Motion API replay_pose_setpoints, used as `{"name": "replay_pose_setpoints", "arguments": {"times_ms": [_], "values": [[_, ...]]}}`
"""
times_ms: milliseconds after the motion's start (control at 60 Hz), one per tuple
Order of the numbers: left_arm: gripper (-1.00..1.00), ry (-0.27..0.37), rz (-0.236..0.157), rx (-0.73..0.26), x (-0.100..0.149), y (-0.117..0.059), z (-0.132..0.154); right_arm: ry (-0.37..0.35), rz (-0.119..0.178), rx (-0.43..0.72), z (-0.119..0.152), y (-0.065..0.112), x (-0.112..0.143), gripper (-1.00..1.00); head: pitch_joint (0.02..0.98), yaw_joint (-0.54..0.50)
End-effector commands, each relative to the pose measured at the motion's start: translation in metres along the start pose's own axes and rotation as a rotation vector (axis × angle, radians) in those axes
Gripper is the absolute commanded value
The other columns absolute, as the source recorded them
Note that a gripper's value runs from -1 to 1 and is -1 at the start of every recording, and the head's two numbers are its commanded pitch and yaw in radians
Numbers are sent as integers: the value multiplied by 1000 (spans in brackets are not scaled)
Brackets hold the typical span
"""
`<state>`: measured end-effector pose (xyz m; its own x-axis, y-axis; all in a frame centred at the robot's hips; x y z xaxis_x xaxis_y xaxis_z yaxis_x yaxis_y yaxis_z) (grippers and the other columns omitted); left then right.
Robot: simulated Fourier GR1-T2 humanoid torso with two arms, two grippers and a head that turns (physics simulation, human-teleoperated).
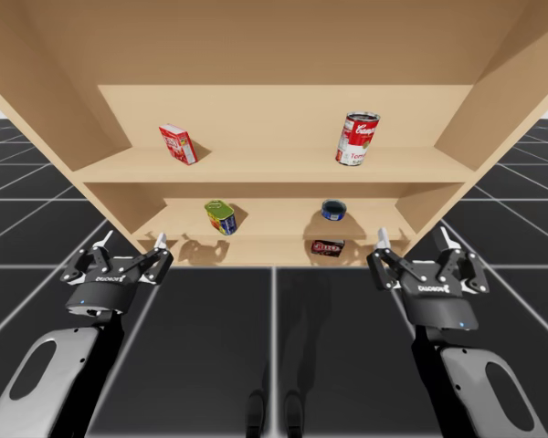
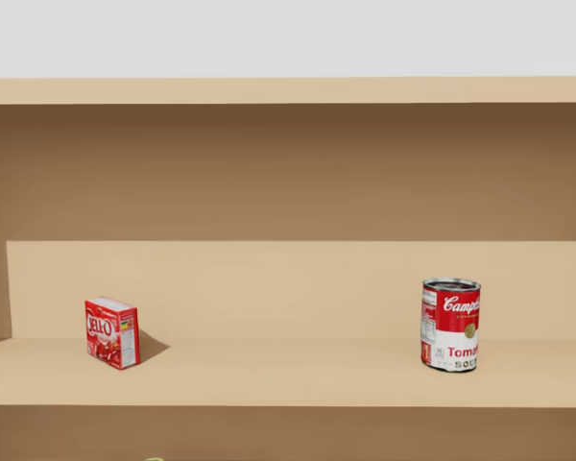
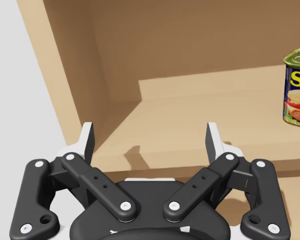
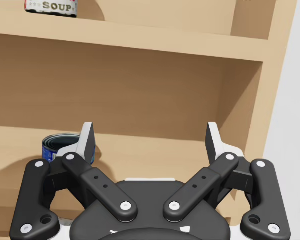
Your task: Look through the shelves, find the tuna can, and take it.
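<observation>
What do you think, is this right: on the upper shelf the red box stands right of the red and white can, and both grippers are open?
Not quite: the high view shows the red box left of the red and white can on the upper shelf. My left gripper and right gripper are both open, as you said.

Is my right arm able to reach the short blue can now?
Probably yes: the right gripper is open in front of the shelves, and nothing stands between it and the short blue can.
</observation>
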<state>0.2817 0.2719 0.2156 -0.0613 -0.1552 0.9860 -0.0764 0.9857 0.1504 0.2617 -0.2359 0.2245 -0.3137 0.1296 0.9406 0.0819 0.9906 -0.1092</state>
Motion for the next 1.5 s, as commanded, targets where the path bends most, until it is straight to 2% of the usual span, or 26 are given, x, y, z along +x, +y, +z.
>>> {"name": "replay_pose_setpoints", "arguments": {"times_ms": [17, 33, 83, 150, 283, 517, 733, 950, 1017, 1233, 1317, 1350, 1450, 1500], "values": [[-1000, -2, 2, 1, 0, 0, 0, -15, -13, -14, 2, -1, 1, -1000, 98, 13], [-1000, -2, 2, 1, 0, 0, 0, -15, -16, -15, 1, -1, 1, -1000, 99, 13], [-1000, -3, 5, 2, 0, 0, 0, 5, -54, 10, 0, -2, 1, -1000, 103, 13], [-1000, -5, 7, 3, 0, 0, 0, 30, -47, 30, 0, -2, 1, -1000, 114, 11], [-1000, -6, 7, 4, 0, 1, 0, 25, -26, 36, 0, 0, 1, -1000, 169, 7], [-1000, -7, 7, -1, 0, 0, 0, 30, -22, 38, 0, 1, 0, -1000, 296, -3], [-1000, -9, 2, -7, 0, -2, 1, 28, -15, 34, 0, 1, 0, -1000, 436, -128], [-1000, -9, -3, -14, 0, -4, 1, 23, -14, 29, 1, 1, 1, -1000, 493, -220], [-1000, -5, 9, -18, 1, -4, 1, 23, -13, 30, 1, 1, 1, -1000, 505, -233], [-1000, -6, 4, -19, 0, -4, 1, 26, -19, 33, 1, 2, 1, -1000, 540, -246], [-1000, -5, 4, -18, 0, -4, 1, 37, -37, 48, 2, 4, 4, -1000, 547, -246], [-1000, -4, 5, -18, 0, -4, 1, 50, -63, 62, 3, 5, 6, -1000, 548, -246], [-1000, -2, 6, -18, 0, -4, 1, 96, -114, 111, 3, 10, 9, -1000, 550, -251], [-1000, -1, 6, -18, 0, -4, 1, 105, -116, 133, 4, 14, 10, -1000, 549, -254]]}}
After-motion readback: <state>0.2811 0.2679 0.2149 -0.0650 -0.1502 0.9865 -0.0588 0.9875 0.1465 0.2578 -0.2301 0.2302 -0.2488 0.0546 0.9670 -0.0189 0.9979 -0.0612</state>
